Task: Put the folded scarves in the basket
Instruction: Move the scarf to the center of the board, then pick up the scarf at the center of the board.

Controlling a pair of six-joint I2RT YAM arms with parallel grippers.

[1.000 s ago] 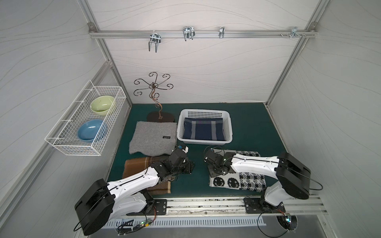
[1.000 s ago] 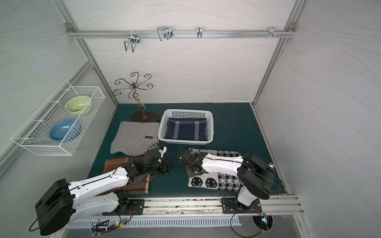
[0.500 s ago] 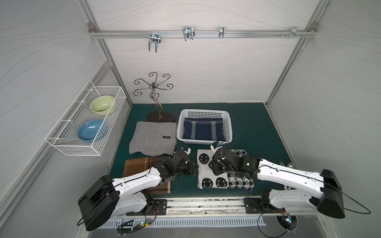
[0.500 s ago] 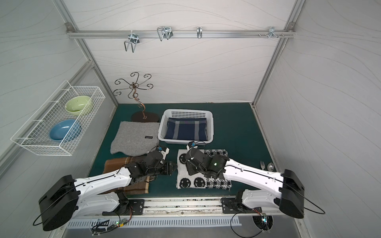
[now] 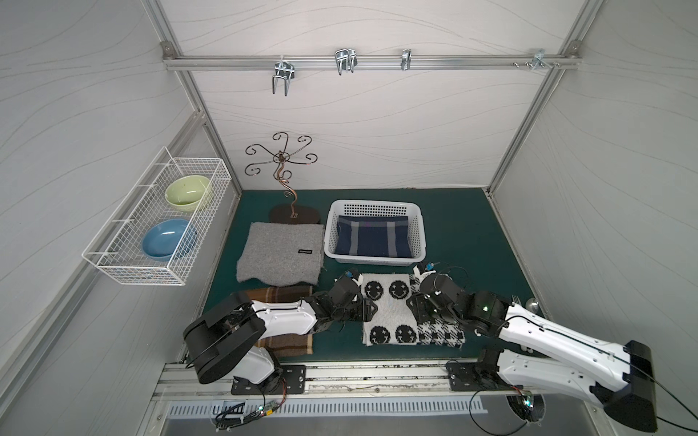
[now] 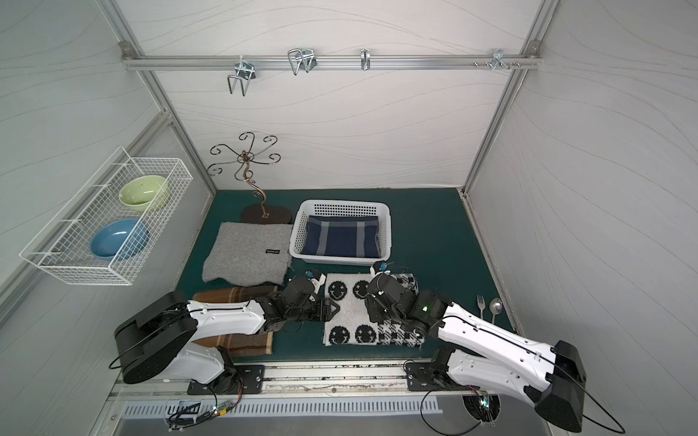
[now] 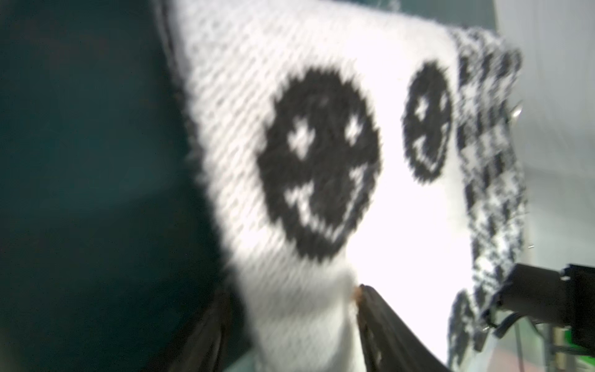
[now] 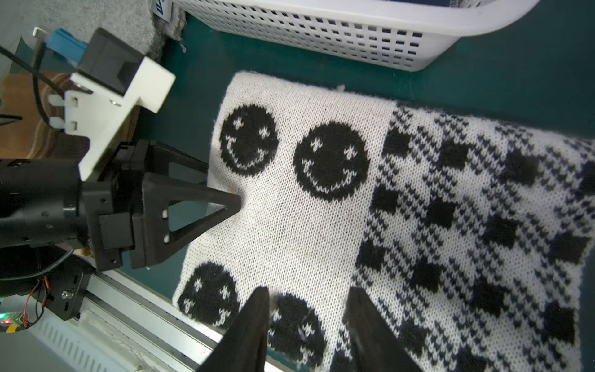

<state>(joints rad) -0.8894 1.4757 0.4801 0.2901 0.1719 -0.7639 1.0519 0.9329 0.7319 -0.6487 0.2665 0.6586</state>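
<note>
Slid sideways along basket (image 5: 374, 259) front since a second ago: smiley scarf (image 5: 389, 313), flat just before it — not yet inside. Left gripper (image 5: 372, 306) parted astride scarf edge, right gripper (image 8: 307, 291) parted above. Step: regrasping; next — pinch both ends, lift over rim.

Smiley scarf (image 5: 391, 313) flat near the basket (image 5: 372, 260); left claw (image 5: 374, 309) at its edge, right claw (image 5: 412, 306) above

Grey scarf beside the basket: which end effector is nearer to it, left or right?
Left. The left end effector is at the edge of the smiley scarf that faces the grey scarf. The right end effector is over that scarf's middle, farther away.
</note>
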